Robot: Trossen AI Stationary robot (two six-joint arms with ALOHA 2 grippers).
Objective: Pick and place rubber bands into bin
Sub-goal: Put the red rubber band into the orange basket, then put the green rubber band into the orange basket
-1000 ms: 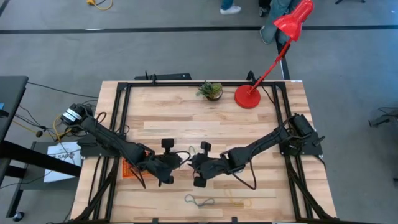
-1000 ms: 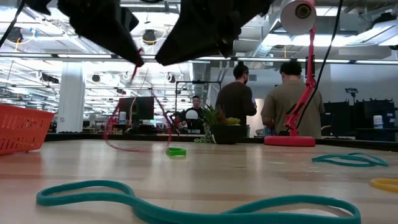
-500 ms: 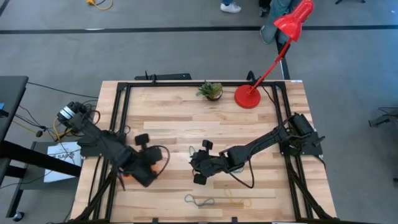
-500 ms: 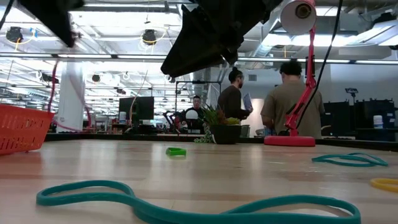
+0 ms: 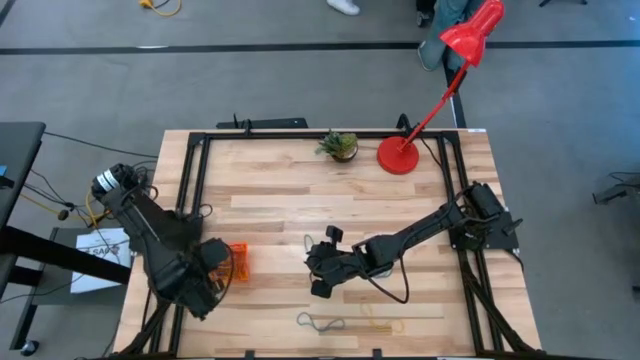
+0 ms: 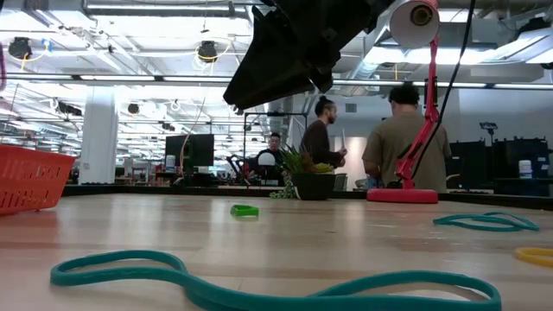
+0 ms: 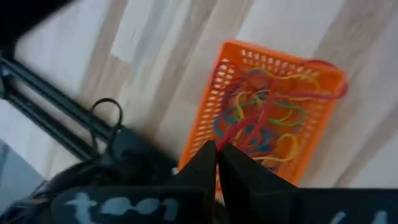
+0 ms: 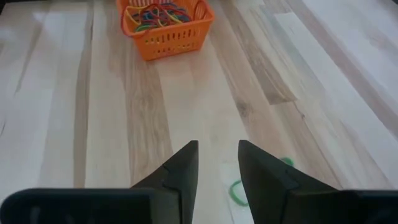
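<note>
1. A red rubber band hung pinched in the left gripper's clenched fingers, trailing into the orange bin directly below.
2. The bin sat near the table's left edge, full of coloured bands.
3. The right gripper, fingers parted and empty, hovered mid-table over a green band.

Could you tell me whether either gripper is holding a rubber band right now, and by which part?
The left gripper, shut above the orange bin, pinches a red rubber band at one end of its loop. The right gripper is open and empty.
</note>
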